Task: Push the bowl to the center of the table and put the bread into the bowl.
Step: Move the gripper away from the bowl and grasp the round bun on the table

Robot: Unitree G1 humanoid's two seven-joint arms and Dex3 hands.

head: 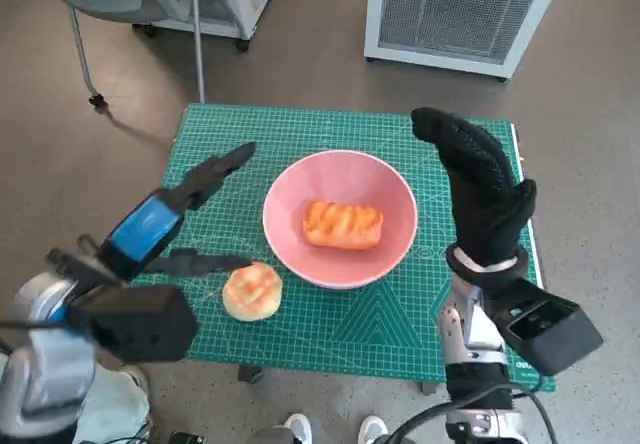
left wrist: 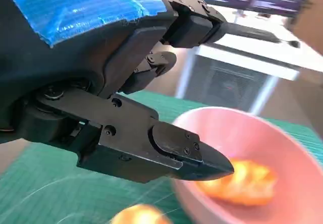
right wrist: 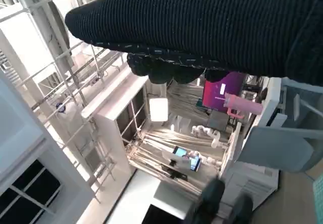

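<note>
Left hand [head: 190, 196], black w/ blue tape on its back, is spread open and holds nothing; it hangs over the left part of the table, fingers pointing toward the far edge, thumb lying low near the front-left. Right hand [head: 480, 189] in the black knitted glove is also open and flat, raised over the table's right edge, apart from everything.

The round pink plastic bowl [head: 340, 219] sits roughly mid-table on the green gridded cutting mat [head: 330, 129] that covers the small table, so the push looks done, or near enough. Inside it lies an oblong orange-glazed bread loaf [head: 343, 224]. A second piece, a round pale-golden bread bun [head: 251, 291], rests on the mat just beside the bowl's front-left rim, near the table's front edge and close to the left thumb.

Judgement: step in hand is prob. getting that bun into the bowl w/ the left hand. To do it well:
- come down over the bun from above, fingers on both sides, not from the bowl side, to avoid nudging the bowl off centre
- close softly, since bread squashes
- lift clear of the rim before moving across, release low over the loaf
- keep the right hand out of the way, or rest it at the bowl's right rim to steady it.
</note>
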